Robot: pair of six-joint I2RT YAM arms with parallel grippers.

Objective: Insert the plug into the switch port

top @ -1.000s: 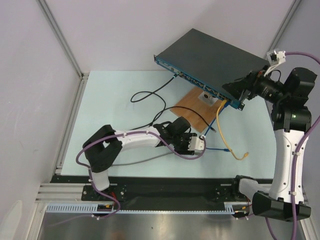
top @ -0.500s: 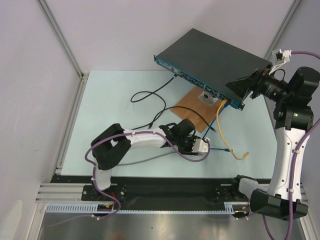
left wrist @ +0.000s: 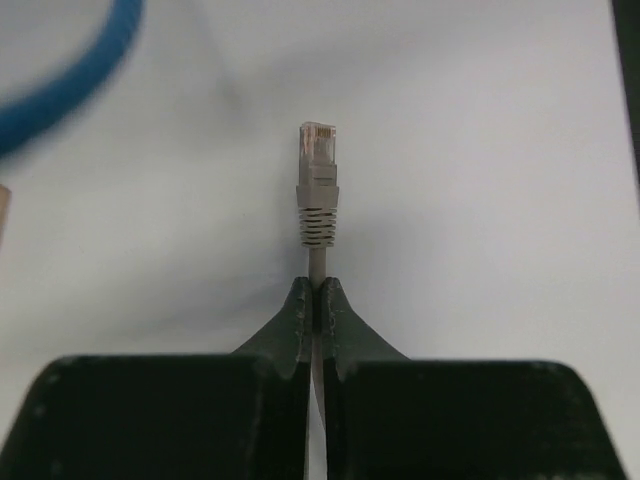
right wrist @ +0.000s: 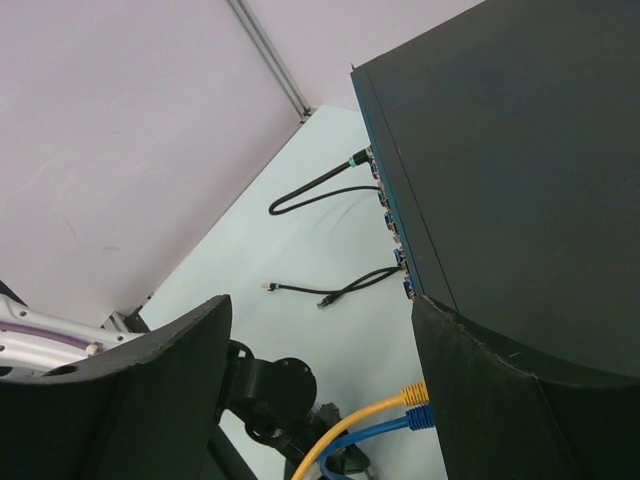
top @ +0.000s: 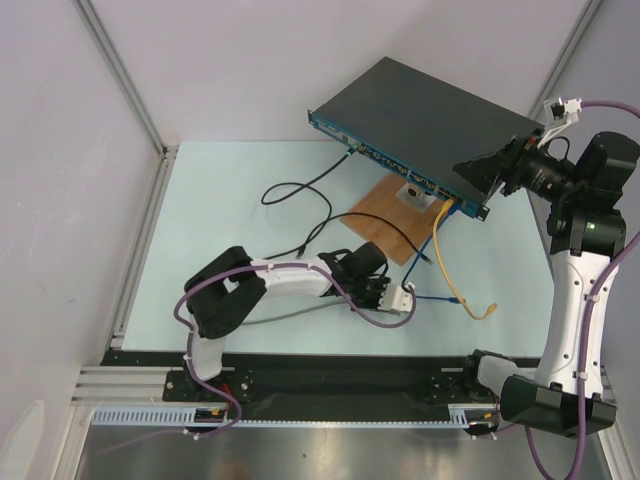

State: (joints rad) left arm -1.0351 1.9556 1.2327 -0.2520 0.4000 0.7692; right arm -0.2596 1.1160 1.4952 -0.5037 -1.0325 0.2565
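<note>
On the pale counter point(top: 220, 200), the left hand point(left wrist: 318, 300) had just pinched the cable point(left wrist: 317, 262) behind the plug point(left wrist: 318, 160), ready for the switch point(top: 420, 100); the right hand point(right wrist: 320, 325) hung open.

Bright, soft, even light fills every view. At upper left of the left wrist view the blue cable point(left wrist: 60, 80) is badly blurred. The grey plug point(left wrist: 318, 190) at centre is sharp, with a faint shadow around it, perhaps from diffuse overhead lamps.

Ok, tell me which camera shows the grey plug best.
Left wrist: the grey plug stands sharp and centred, its cable pinched in the shut left gripper. The top external view cannot resolve it; the right wrist view misses it.
</note>
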